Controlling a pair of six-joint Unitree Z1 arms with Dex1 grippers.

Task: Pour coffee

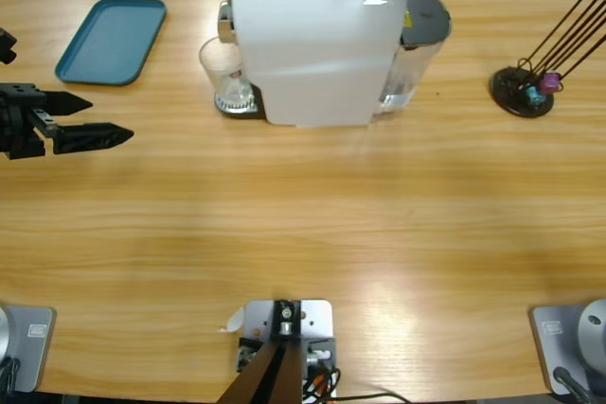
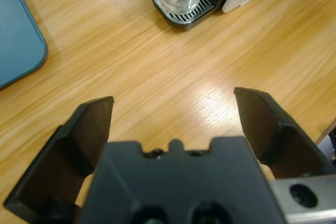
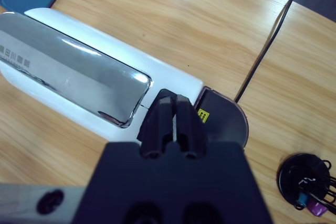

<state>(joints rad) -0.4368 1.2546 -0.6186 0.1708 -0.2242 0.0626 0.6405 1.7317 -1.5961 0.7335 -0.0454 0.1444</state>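
Note:
A white coffee machine point(image 1: 312, 44) with a silver top lever point(image 3: 68, 72) stands at the back middle of the table. A clear glass point(image 1: 225, 73) sits on its black drip tray point(image 2: 184, 17) under the spout. No coffee shows in any view. My left gripper point(image 1: 111, 118) is open at the table's left edge, and its jaws point(image 2: 173, 98) point across bare wood toward the glass, well short of it. My right gripper point(image 3: 174, 100) is shut on nothing and hovers above the machine's rear end. I can make out only the fingertips of the right arm at the top edge of the high view.
A blue tray point(image 1: 112, 40) lies at the back left. A black round stand point(image 1: 521, 92) with thin rods and small clips sits at the right. The machine's grey-lidded water tank point(image 1: 421, 21) is at its right side, and a dark cable point(image 3: 265, 51) runs off across the wood.

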